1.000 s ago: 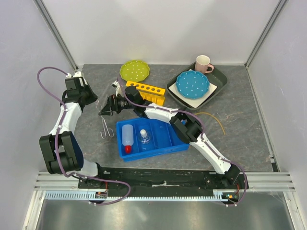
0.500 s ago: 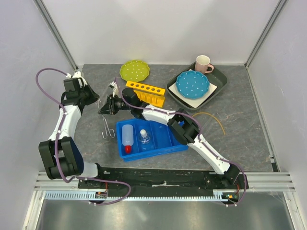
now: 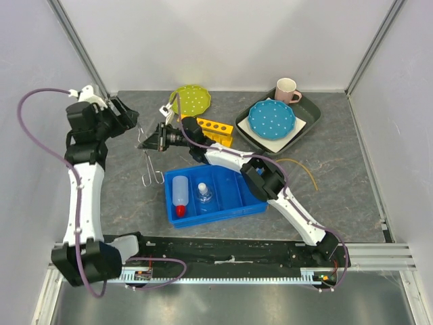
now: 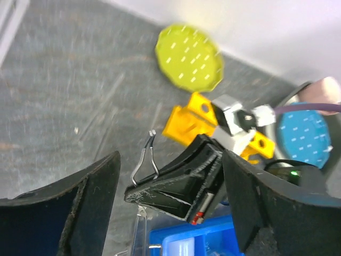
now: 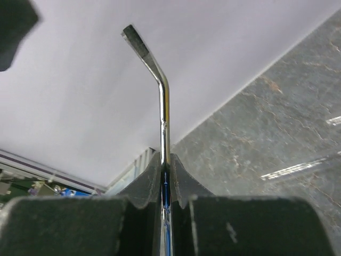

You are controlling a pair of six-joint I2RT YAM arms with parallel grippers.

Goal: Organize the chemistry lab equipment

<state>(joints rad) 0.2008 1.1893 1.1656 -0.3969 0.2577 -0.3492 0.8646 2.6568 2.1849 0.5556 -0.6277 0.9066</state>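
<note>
A grey, marbled table [image 3: 338, 203] is filling the middle of the top view. Soft, even light is falling on it and leaving only faint shadows. Plain white walls are closing it in on three sides: a back wall [image 3: 230, 40], a left wall [image 3: 20, 203] and a right wall [image 3: 413, 135]. Two grey metal posts, a left post [image 3: 78, 47] and a right post [image 3: 376, 47], are slanting up from the far corners. A silvery rail [image 3: 385, 256] is running along the near edge. Below it, a brushed metal sheet [image 3: 270, 305] is giving off a dull shine. In the right wrist view, the white wall is meeting the grey table along a slanting line.
</note>
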